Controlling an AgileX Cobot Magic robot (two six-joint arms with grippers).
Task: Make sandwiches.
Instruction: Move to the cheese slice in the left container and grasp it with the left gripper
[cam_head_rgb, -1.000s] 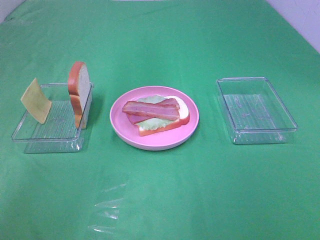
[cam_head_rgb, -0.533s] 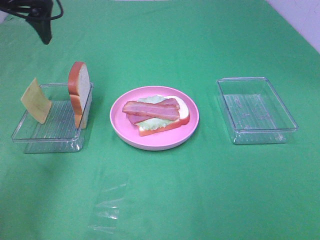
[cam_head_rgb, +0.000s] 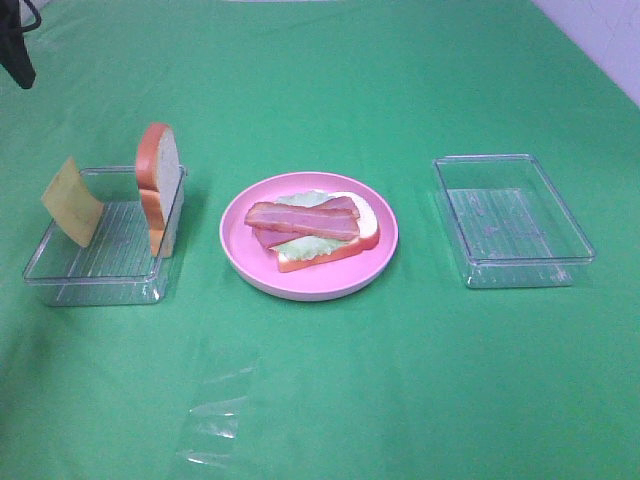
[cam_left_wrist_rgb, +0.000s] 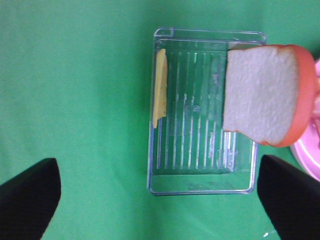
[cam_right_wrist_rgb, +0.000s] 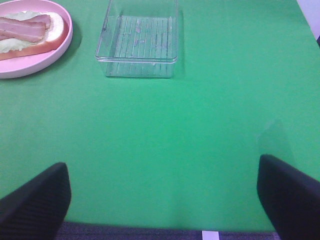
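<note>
Bacon strips (cam_head_rgb: 303, 218) lay on lettuce (cam_head_rgb: 292, 247) over a bread slice (cam_head_rgb: 368, 226) on the pink plate (cam_head_rgb: 300, 283) at centre; cheese (cam_head_rgb: 71, 202) and a second slice (cam_head_rgb: 160, 180) stood (on edge) in the left tray (cam_head_rgb: 105, 255). The left gripper (cam_left_wrist_rgb: 160, 200) and right gripper (cam_right_wrist_rgb: 161, 197) gaped wide, empty.

The plate (cam_head_rgb: 305, 290) lies between the left tray (cam_head_rgb: 95, 292) and the right tray (cam_head_rgb: 520, 272). On it, bacon (cam_head_rgb: 305, 218) lies over lettuce (cam_head_rgb: 298, 248) over bread (cam_head_rgb: 368, 232). An upright slice (cam_head_rgb: 162, 165) and cheese (cam_head_rgb: 70, 203) stand in the left tray.

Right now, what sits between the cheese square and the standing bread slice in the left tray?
Nothing: only bare ribbed tray floor between cheese square and bread slice, clearest in the left wrist view.
</note>
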